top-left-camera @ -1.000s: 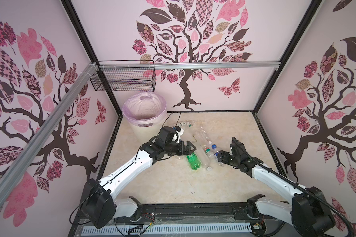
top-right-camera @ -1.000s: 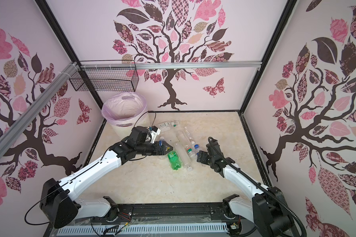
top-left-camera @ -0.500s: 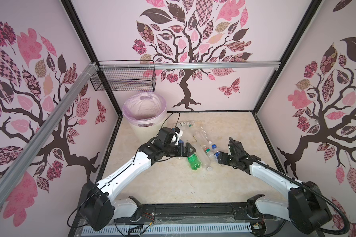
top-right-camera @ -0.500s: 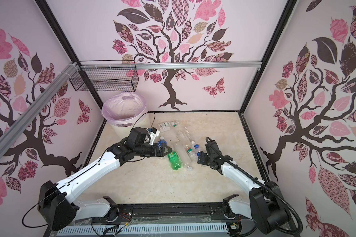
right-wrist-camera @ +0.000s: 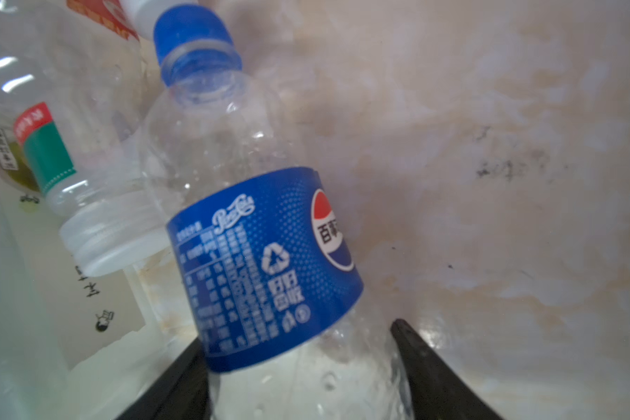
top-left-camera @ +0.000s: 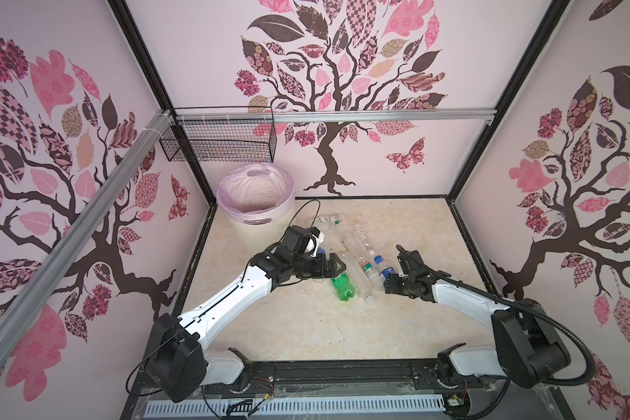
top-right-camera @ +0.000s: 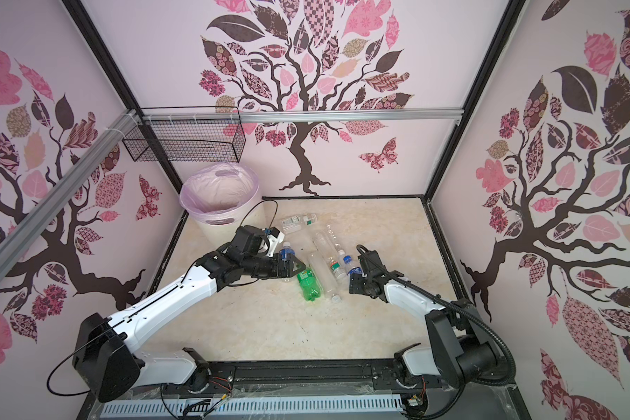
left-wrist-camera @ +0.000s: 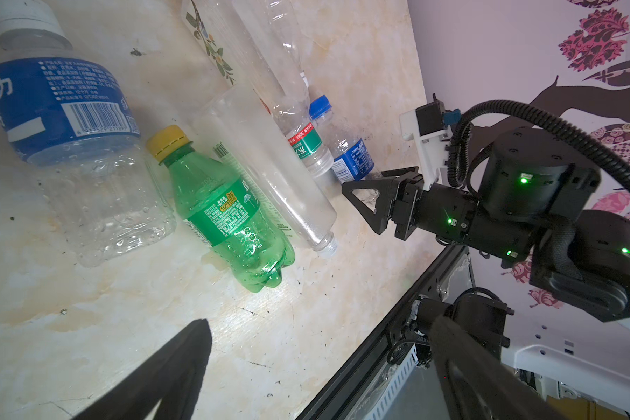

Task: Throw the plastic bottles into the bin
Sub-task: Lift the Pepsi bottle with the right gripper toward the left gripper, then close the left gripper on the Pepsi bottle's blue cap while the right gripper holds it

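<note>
Lately narrows the right hand [right-wrist-camera: 297, 334] around the blue-cap bottle [right-wrist-camera: 262, 254]: tighter than a second ago, with one finger each side of the lower body. Cannot tell yet whether clamped or merely flanking; lies flat on the table [top-left-camera: 306, 327] all the same, touching the red-and-green-label bottle [right-wrist-camera: 51, 152]. Points, probably, to a first pick about to land, with no lift so far. Keeps the left hand [top-left-camera: 328, 268] spread wide and empty, well above the wide blue-label bottle [left-wrist-camera: 70, 109], just beside the green bottle [left-wrist-camera: 226, 214]. Leaves every visible bottle on the table: a touching cluster mid-table, a couple more nearer the bin [top-left-camera: 255, 232]. Finds that bin in the back left corner, lilac liner folded over the rim, with no bottle showing inside, though with part of its floor hidden. Shows nothing in the wire basket [top-left-camera: 219, 145] on the wall above, either. Puts the task near its start, by that reckoning.
</note>
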You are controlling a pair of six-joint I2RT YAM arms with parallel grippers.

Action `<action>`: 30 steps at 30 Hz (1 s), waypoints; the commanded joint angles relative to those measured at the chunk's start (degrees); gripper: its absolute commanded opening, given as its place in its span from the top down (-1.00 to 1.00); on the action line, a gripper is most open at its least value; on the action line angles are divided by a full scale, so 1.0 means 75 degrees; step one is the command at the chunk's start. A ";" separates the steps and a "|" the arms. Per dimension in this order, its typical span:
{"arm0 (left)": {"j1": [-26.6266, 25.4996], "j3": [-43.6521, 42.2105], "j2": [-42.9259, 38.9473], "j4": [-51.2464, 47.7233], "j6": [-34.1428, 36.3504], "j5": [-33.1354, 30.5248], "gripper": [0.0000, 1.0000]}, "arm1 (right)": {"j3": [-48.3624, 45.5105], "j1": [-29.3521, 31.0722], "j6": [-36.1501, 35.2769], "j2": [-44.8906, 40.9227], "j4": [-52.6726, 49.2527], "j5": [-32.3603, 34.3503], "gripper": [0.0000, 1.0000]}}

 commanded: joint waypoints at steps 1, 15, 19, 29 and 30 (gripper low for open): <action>0.0089 0.0288 0.0075 -0.0026 -0.0022 -0.0050 -0.96 | 0.0308 -0.0002 -0.0098 0.0204 -0.0033 -0.0094 -0.32; 0.0559 0.0608 0.0224 0.0583 -0.0615 0.0849 -0.96 | 0.1003 0.0134 -0.0100 -0.1450 -0.1102 -0.0233 -0.14; 0.0789 0.0876 0.0312 0.0756 -0.0850 0.1152 -0.97 | 0.1632 0.0591 0.0067 -0.1663 -0.1261 -0.0268 -0.14; 0.0822 0.1660 0.0495 0.1507 -0.1519 0.0594 -0.97 | 0.2990 0.1602 0.0594 -0.1149 -0.0616 -0.0939 -0.11; 0.0811 0.1740 0.0557 0.1564 -0.1546 0.0489 -0.96 | 0.3053 0.1656 0.0662 -0.1117 -0.0485 -0.1052 -0.11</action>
